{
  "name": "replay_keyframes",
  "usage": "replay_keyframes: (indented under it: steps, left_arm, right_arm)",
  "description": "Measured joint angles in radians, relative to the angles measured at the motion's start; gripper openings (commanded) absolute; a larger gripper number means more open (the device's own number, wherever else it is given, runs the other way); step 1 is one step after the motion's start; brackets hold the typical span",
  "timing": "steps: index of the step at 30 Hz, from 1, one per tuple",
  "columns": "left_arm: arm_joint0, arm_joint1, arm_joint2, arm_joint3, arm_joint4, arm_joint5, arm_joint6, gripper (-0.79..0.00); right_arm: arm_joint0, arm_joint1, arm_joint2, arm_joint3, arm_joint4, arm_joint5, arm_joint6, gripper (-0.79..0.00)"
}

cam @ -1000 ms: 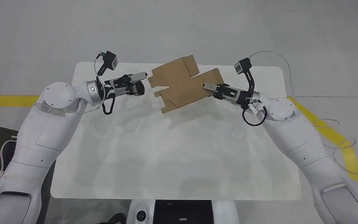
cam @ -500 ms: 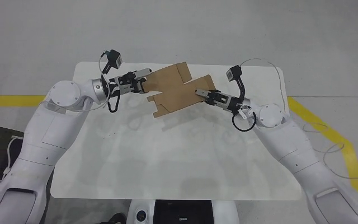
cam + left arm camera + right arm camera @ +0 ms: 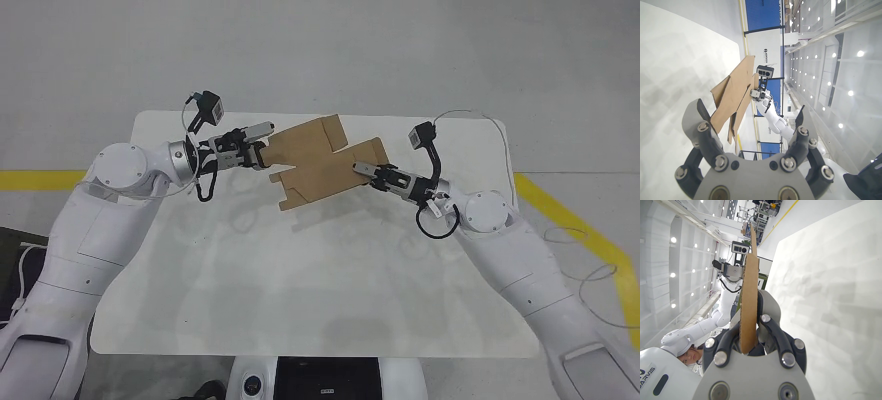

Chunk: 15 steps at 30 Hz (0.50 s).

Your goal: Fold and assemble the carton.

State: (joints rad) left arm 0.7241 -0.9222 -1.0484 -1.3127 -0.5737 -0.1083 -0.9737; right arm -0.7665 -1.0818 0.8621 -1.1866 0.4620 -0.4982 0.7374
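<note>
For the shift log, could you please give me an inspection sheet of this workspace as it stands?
Surface: white table with rounded corners, no damage visible.
Job's things: flat brown cardboard carton, not yet folded, held in the air over the table's far half.
Clutter: nothing seen.
Grippers: right gripper shut on one edge of the carton; left gripper open at the opposite edge; contact cannot be told.
Cables: black cable loop at the left wrist and another at the right wrist, both apart from the carton.
Surroundings: grey floor with a yellow line.
</note>
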Motion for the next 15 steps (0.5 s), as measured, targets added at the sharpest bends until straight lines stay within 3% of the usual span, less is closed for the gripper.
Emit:
replay_keyframes:
  steps: [15]
  left_arm:
    - [0.017,-0.006,-0.049,-0.006,-0.043,0.013,0.003,0.000]
  right_arm:
    - [-0.027,-0.015,0.020,0.007,-0.055,0.026,-0.014,-0.785]
